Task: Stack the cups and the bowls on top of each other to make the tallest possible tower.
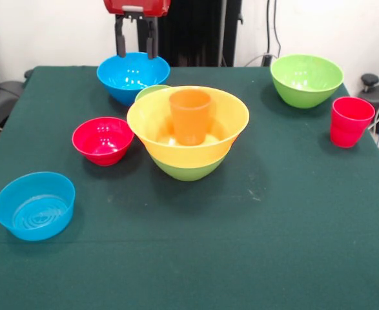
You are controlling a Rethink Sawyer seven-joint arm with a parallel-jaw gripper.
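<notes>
At the tabletop (189, 258) centre, the orange cup (190, 115) stands upright, mouth up, inside the wide yellow bowl (188, 126) nested in a green bowl (189, 169). The tool (136, 44) hangs vertically above the big blue bowl (133, 75), fingers parted, empty.

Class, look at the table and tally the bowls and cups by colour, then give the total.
Blue: 2, a big bowl and a small bowl
Green: 3 bowls
Red: 2, a bowl and a cup
Yellow: 1, a wide bowl
Orange: 1, a cup
Total: 9
</notes>
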